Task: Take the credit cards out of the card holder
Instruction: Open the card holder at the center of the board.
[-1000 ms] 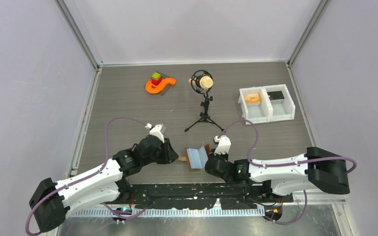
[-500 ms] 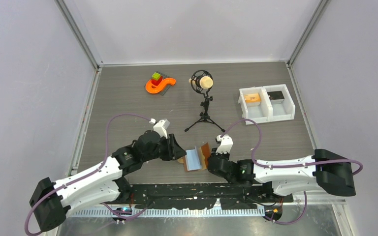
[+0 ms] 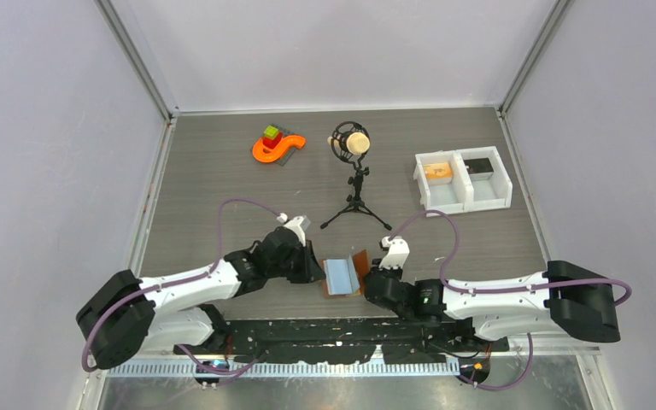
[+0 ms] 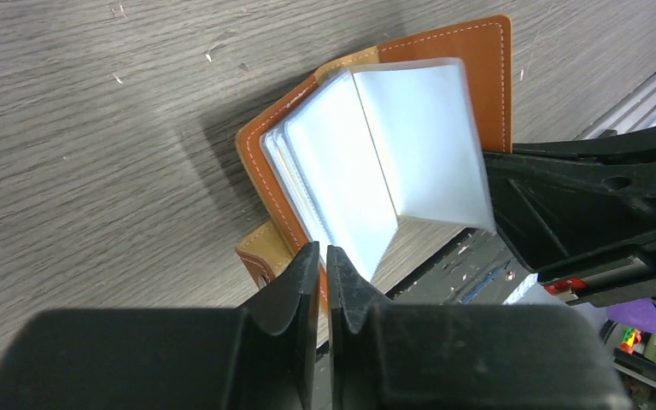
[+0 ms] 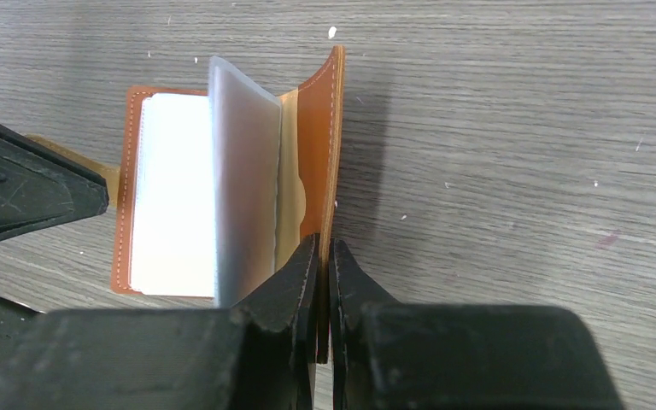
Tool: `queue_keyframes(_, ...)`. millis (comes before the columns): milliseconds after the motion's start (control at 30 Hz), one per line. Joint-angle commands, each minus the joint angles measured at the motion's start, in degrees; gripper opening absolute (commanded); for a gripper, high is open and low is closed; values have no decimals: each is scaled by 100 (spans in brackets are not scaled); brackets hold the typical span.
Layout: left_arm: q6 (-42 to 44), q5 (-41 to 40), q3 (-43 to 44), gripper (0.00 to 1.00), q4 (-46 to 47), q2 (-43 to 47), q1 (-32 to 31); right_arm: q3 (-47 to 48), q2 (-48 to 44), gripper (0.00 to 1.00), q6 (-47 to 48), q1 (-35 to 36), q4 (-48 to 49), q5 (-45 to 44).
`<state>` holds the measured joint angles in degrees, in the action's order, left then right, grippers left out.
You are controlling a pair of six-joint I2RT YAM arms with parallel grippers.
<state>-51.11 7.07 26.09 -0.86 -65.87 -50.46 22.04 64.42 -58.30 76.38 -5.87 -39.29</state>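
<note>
The brown leather card holder lies open on the table between my two grippers. Its pale blue-grey sleeves fan up from the spine. No separate card can be told apart in them. My left gripper is shut on the left cover's edge, beside the little brown tab. My right gripper is shut on the right cover, which stands up on edge. One sleeve stands upright over the flat stack.
A microphone on a black tripod stands just behind the card holder. An orange toy with blocks is at the back left. A white two-compartment bin is at the back right. The black base rail runs along the near edge.
My left gripper has moved right to the card holder and closed on its left edge. The holder has shifted slightly and lies flatter. The right gripper keeps its grip on the right cover.
</note>
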Motion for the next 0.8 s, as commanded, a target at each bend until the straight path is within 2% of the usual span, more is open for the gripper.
queue_keyframes(0, 184, -97, -42, 8, 418, -121, -15, -123, -113, 6, -238, -9, 42, -85)
queue_keyframes(167, 205, -94, -51, 4, 586, -489, -58, -155, -148, 11, -249, -9, 77, -72)
queue_keyframes(467, 233, -251, -7, 2, 640, -1138, -113, -401, -192, 12, -469, -9, 67, -100)
queue_keyframes(767, 176, -268, -17, 2, 728, -1298, -234, -509, -210, 30, -870, -76, -444, -140)
